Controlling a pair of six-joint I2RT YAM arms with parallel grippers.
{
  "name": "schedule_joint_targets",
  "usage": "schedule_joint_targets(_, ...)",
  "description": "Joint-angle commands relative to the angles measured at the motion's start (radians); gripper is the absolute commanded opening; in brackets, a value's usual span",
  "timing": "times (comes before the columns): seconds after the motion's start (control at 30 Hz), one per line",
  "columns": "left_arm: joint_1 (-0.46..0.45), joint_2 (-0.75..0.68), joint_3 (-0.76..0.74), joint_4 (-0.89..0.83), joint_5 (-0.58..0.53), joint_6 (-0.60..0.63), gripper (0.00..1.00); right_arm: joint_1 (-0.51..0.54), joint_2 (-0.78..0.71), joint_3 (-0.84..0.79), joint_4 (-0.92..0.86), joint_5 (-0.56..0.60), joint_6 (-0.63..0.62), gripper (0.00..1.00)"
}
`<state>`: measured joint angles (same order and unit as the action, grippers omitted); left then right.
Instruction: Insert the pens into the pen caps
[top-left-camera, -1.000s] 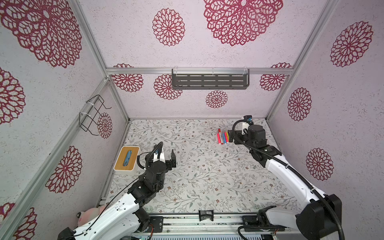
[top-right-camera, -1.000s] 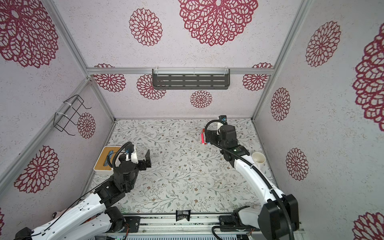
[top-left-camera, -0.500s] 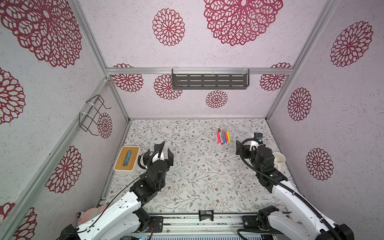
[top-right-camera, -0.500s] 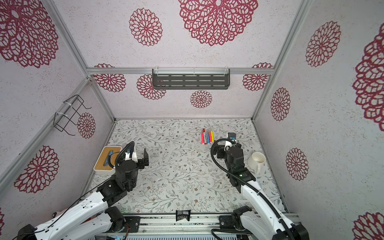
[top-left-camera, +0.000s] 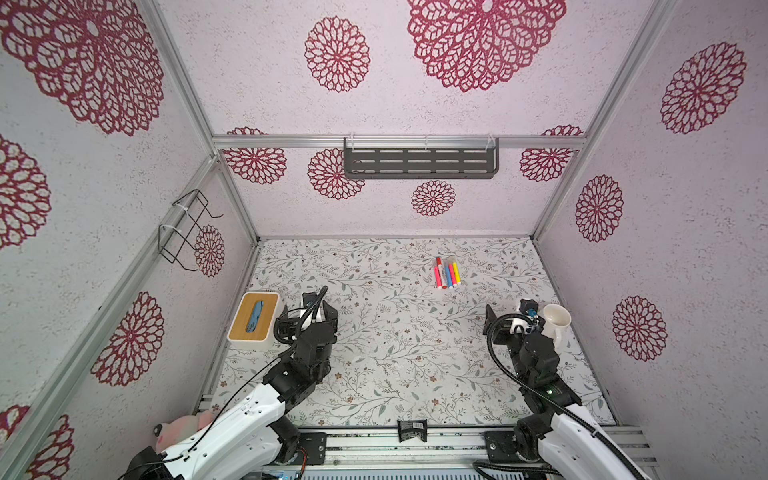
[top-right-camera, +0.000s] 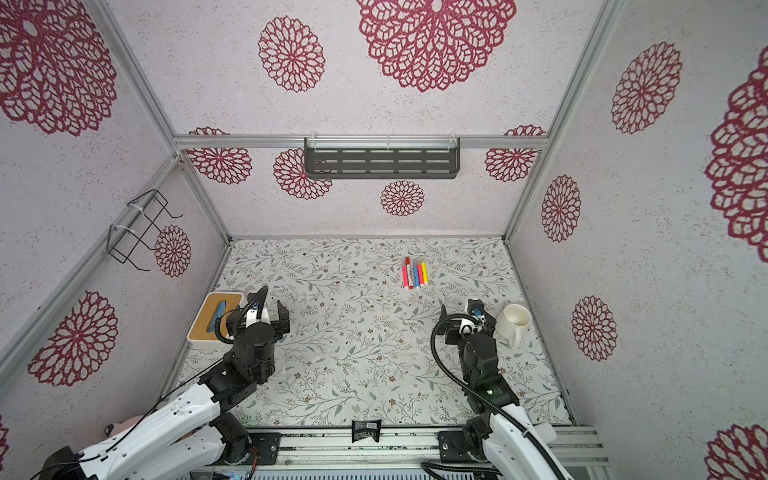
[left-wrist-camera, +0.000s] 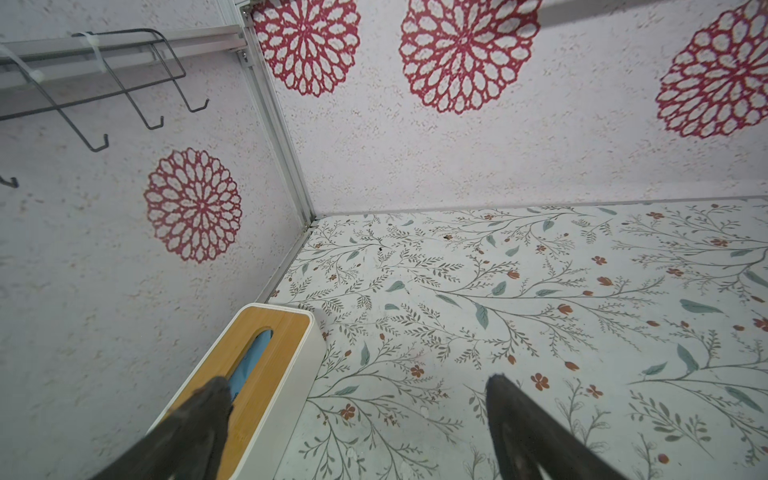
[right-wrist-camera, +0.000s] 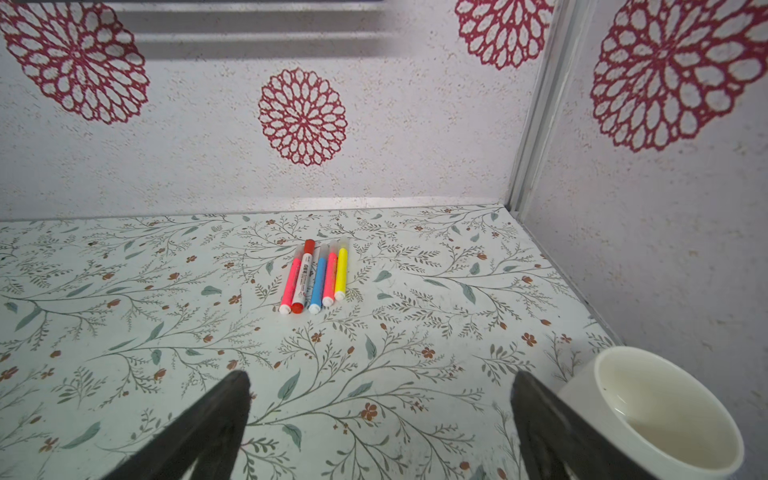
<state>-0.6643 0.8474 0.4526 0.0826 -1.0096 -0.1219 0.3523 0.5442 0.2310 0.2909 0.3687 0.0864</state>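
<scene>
Lying slightly right of centre, the pens (right-wrist-camera: 314, 276) are packed touching, caps (right-wrist-camera: 344, 243) seemingly seated on their far ends. The left gripper (left-wrist-camera: 358, 380) and right gripper (right-wrist-camera: 381, 380) are spread wide, empty, well apart from them. If one pen is pinched, neighbours may be dragged; the mug (right-wrist-camera: 665, 390) beside the right gripper may be knocked.
</scene>
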Motion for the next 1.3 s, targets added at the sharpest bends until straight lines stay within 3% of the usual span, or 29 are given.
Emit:
schedule_joint_targets(0.0,0.015,-0.016,-0.032,0.064,-0.014,0.033,0.97,-0.001,-0.087,-0.025,-0.033,0.051,-0.027,0.99)
schedule_joint_targets(0.27,0.028,-0.047,-0.089,0.069,-0.023,0.056,0.98,0.000,-0.244,-0.111,-0.157,0.121,-0.006,0.99)
schedule_joint_targets(0.43,0.034,-0.054,-0.122,0.045,-0.069,0.046,0.98,-0.001,-0.296,-0.130,-0.225,0.174,0.014,0.99)
schedule_joint_targets(0.83,0.083,-0.122,-0.231,0.047,-0.041,-0.031,0.98,0.000,-0.390,-0.188,-0.297,0.225,0.056,0.99)
schedule_joint_targets(1.03,0.104,-0.189,-0.243,-0.008,-0.028,-0.058,0.98,0.000,-0.368,-0.183,-0.293,0.256,0.070,0.99)
schedule_joint_targets(1.27,0.104,-0.274,-0.286,0.034,-0.101,-0.034,0.98,-0.001,-0.284,-0.186,-0.217,0.360,0.080,0.99)
